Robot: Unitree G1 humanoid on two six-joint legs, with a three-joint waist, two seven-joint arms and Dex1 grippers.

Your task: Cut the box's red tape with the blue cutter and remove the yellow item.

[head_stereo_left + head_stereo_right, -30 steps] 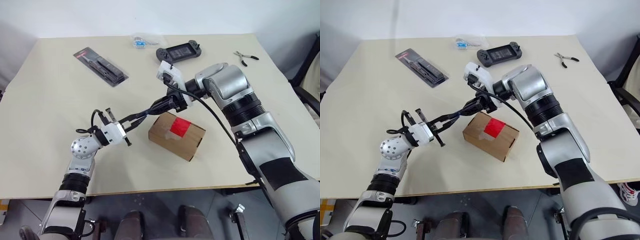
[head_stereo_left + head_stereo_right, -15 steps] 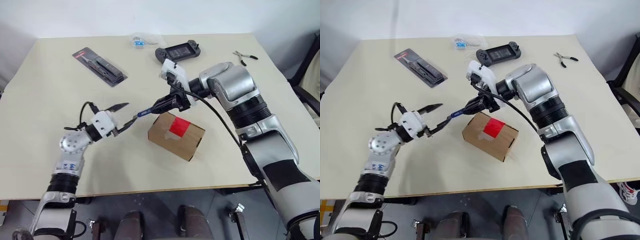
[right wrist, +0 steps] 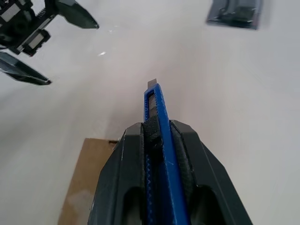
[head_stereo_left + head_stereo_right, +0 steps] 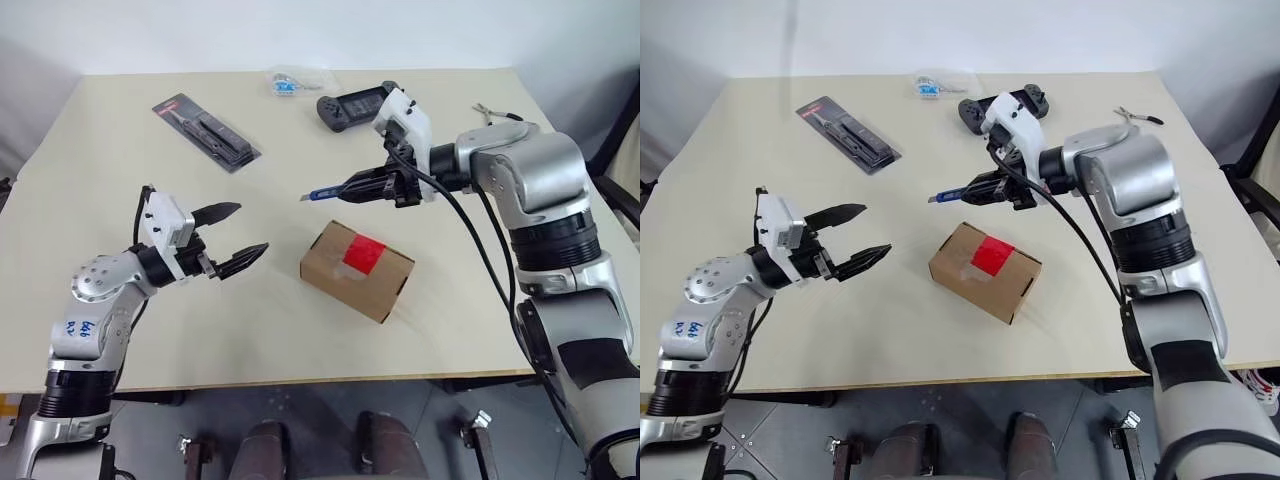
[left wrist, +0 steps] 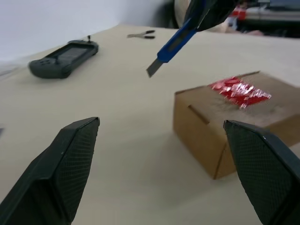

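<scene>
Right pincer (image 4: 385,186) clamped on the blue cutter (image 4: 330,192), blade out and raised beyond the box (image 4: 356,270), seemingly readied for slicing. Left pincer (image 4: 236,237) spread wide and empty, apart from the box, probably freed for steadying it. Red tape (image 4: 362,254) intact on top. Pale worktop (image 4: 100,180) with packaged tool (image 4: 205,132), handheld console (image 4: 350,104) and pliers (image 4: 1135,114) at far edge; plain wall behind.

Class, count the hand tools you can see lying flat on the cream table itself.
2: silver pliers with black handles at the far right edge, and a black tool in red-edged packaging at far left. The blue cutter is held up.
</scene>
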